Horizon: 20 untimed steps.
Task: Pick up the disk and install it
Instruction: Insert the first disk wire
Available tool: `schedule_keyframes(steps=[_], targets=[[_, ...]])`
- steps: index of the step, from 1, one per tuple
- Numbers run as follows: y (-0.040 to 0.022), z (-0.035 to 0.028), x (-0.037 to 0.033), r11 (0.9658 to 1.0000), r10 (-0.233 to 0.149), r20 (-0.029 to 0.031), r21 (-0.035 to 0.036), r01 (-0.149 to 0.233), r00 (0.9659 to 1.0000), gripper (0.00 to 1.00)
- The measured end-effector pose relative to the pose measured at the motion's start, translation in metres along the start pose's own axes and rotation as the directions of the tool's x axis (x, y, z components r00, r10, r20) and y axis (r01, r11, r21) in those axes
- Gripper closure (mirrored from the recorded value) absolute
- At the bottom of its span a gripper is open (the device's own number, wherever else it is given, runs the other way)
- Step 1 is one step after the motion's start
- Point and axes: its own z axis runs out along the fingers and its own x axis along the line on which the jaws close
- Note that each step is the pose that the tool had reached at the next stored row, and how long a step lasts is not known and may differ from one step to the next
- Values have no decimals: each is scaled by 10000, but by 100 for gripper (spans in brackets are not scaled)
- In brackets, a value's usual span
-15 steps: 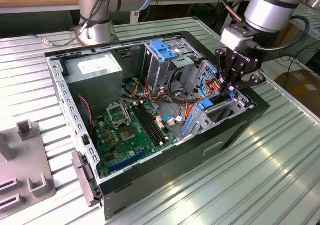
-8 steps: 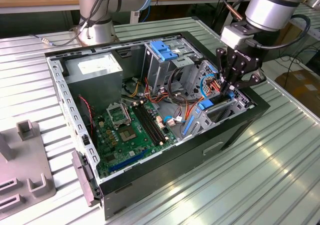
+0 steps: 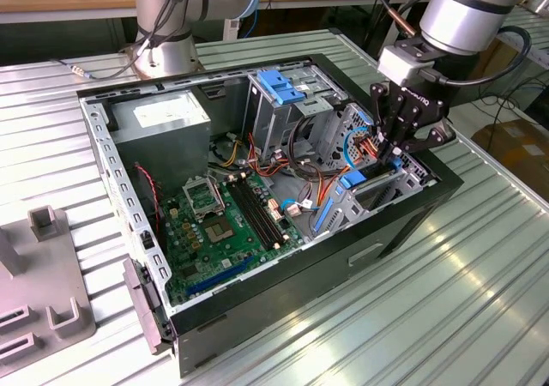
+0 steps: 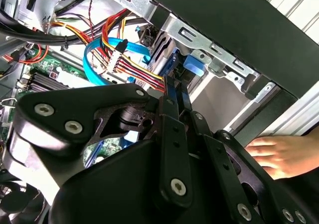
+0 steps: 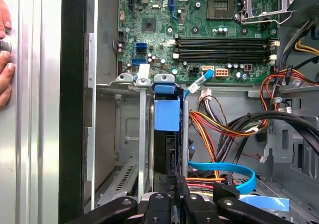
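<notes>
Installation step: your pincer (image 3: 396,146) was closed on the disk (image 5: 166,115), standing on edge in the bay near the computer case's (image 3: 403,223) corner. Seating called for a straight downward push, judging from this.

Exterior view: high, oblique, whole open case (image 3: 257,189) on bench (image 3: 446,300). Both wrist views: close, facing drive bay (image 5: 167,114).
</notes>
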Motion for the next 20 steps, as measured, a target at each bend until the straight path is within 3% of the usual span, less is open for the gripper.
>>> schedule_keyframes(steps=[6,12,20], targets=[[0,13,-1,10000,-6,22,1,6,10000,84],[0,18,-1,10000,-9,81,1,9,10000,84],[0,-9,0,10000,-8,75,1,8,10000,84]])
